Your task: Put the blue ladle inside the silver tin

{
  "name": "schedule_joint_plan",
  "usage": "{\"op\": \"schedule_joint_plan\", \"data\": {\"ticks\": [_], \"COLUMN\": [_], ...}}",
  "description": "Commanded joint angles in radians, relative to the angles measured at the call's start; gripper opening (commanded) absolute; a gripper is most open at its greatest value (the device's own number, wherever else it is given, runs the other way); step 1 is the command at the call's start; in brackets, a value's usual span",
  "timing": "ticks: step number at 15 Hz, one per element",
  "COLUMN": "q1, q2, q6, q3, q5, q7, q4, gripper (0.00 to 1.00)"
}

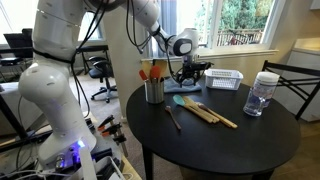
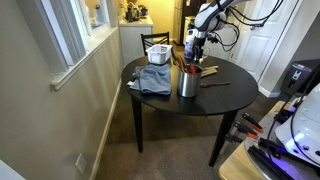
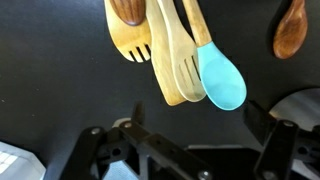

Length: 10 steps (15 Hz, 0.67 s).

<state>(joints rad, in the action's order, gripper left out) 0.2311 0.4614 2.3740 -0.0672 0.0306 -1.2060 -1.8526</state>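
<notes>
— Where is the blue ladle at this moment?

— I see the blue ladle (image 3: 222, 78) lying flat on the round black table (image 1: 230, 145), outside the tin. In the wrist view its turquoise head touches the edge of the pale wooden spatulas (image 3: 172, 60), and its slim handle lies along them.

— And the silver tin?

— The silver tin (image 1: 154, 91) stands upright on the same table, just beside the head of the ladle. Orange-red utensils (image 1: 150, 69) stick out of its top. A thin dark-handled utensil (image 1: 172, 117) lies on the table near the tin.

— What about the hand of the arm?

— The gripper (image 1: 195, 74) hangs above the table, over the place where the ladle and spatulas lie, near the white slatted basket (image 1: 225, 79). In the wrist view its fingers (image 3: 137, 125) are spread apart and I see nothing between them. It does not touch the ladle.

— Is something more on the table?

— Yes. A clear plastic jar (image 1: 260, 93) stands well apart from the tin, near the table edge. A grey cloth (image 2: 152, 80) lies on the other side of the tin.
</notes>
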Motion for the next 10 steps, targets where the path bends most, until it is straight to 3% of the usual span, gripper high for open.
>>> {"op": "schedule_joint_plan", "data": {"ticks": [1,6,9,10], "q1": [0.035,0.019,0.009,0.001], "q2": [-0.019,-0.032,-0.03,0.002], "q6": [-0.05,-0.112,-0.135,-0.113], "q3": [-0.034,0.008,0.055,0.044], "q5": [0.059,-0.017,-0.128,-0.073], "q7": [-0.168,-0.321,-0.412,-0.345], "q4": [-0.038,-0.062,-0.044,-0.023], "gripper": [1.0,1.0,1.0,1.0]}}
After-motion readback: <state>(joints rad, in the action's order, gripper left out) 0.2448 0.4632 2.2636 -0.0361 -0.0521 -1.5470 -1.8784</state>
